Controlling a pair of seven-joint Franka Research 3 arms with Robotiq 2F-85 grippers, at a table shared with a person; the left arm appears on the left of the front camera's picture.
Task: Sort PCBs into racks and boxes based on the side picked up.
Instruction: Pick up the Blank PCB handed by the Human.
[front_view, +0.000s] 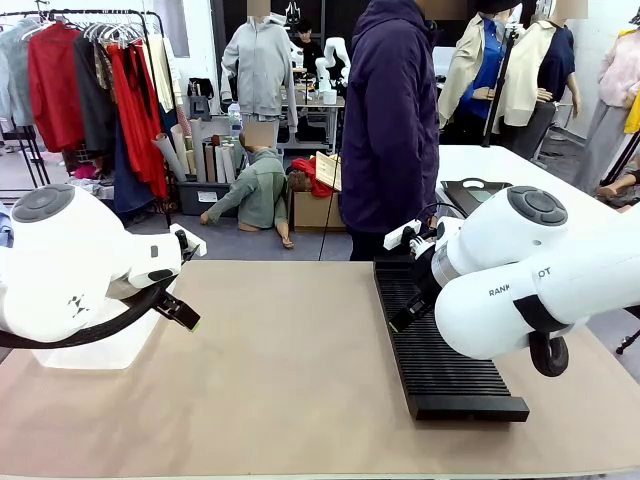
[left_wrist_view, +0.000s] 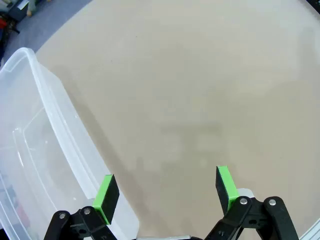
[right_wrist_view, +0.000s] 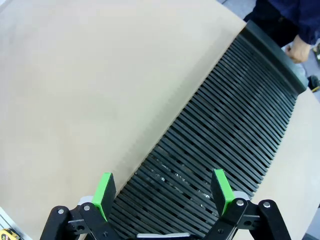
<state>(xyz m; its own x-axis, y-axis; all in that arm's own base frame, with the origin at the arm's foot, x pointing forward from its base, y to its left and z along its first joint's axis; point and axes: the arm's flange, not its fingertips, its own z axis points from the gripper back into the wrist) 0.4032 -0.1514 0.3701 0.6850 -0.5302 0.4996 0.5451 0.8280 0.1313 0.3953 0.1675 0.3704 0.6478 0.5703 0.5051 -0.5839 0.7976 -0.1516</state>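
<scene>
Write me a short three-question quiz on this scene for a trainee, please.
1. True or false: the right gripper is shut on something.
2. What lies under the right gripper? A) a slotted black rack B) a cardboard carton C) a folded cloth
3. Fill in: beside the left gripper stands a clear plastic ___.
Key: 1 false, its jaws stand open and empty; 2 A; 3 tub.

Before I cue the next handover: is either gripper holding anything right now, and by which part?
Nothing is held. The left gripper is open and empty by the clear tub; the right gripper is open and empty over the rack.
</scene>
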